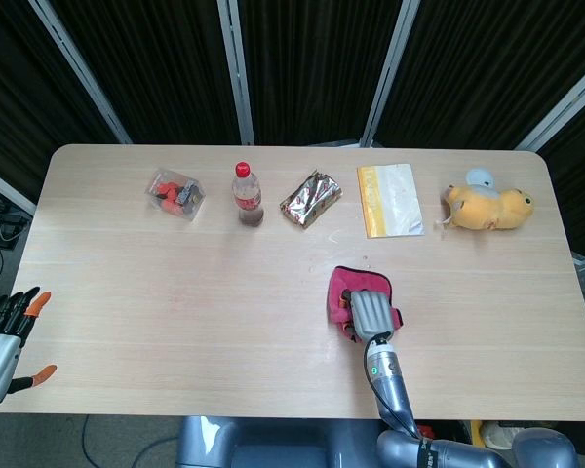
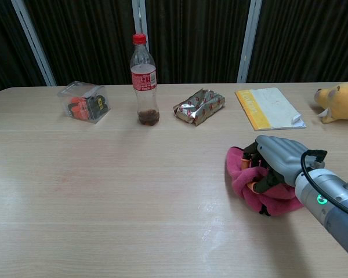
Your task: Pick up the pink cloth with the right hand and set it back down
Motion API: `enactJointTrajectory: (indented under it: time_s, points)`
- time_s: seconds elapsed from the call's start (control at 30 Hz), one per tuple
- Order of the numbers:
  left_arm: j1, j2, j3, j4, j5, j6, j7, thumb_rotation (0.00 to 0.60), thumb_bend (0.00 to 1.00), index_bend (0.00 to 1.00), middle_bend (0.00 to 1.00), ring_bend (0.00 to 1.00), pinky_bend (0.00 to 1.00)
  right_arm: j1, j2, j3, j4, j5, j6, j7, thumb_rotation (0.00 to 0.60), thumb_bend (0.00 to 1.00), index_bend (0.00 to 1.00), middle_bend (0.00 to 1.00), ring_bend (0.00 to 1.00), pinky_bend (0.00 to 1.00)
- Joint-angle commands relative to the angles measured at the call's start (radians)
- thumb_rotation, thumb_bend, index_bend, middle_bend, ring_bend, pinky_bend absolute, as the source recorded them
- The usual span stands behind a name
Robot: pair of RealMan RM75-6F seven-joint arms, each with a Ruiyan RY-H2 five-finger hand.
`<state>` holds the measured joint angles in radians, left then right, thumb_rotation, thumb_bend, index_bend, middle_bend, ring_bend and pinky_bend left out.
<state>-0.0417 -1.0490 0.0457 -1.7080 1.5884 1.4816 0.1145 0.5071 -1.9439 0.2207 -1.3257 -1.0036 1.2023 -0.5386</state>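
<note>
The pink cloth (image 1: 346,288) (image 2: 243,182) is bunched up right of the table's centre. My right hand (image 1: 370,312) (image 2: 276,159) grips it from above, fingers curled into the folds, and the cloth lies crumpled under the palm. The cloth touches the tabletop. My left hand (image 1: 5,336) hangs off the table's left front corner, fingers spread, holding nothing; the chest view does not show it.
Along the far side stand a clear box of small items (image 1: 175,193), a cola bottle (image 1: 247,193), a foil snack pack (image 1: 310,198), a yellow-and-white booklet (image 1: 390,199) and a yellow plush toy (image 1: 487,207). A wooden table (image 1: 175,312) carries them all.
</note>
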Motion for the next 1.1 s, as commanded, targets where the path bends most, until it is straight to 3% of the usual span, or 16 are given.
enactJointTrajectory:
  time_s: [0.03, 0.53, 1.1]
  points:
    - [0.0, 0.0, 0.0, -0.001, -0.001, 0.0, 0.0, 0.6, 0.0, 0.01, 0.0, 0.0, 0.0, -0.002, 0.008, 0.006, 0.021, 0.007, -0.003, -0.001, 0.6, 0.51, 0.74, 0.63, 0.49, 0.69]
    - [0.002, 0.0, -0.001, -0.007, -0.005, 0.0, 0.001, 0.6, 0.0, 0.01, 0.0, 0.0, 0.0, 0.028, 0.013, 0.116, 0.147, 0.078, -0.039, 0.052, 0.6, 0.5, 0.74, 0.63, 0.49, 0.69]
    - [-0.004, 0.011, -0.001, -0.022, -0.024, -0.022, -0.026, 0.6, 0.0, 0.01, 0.0, 0.0, 0.0, 0.132, -0.025, 0.227, 0.473, 0.112, -0.118, 0.14, 0.6, 0.51, 0.74, 0.63, 0.49, 0.69]
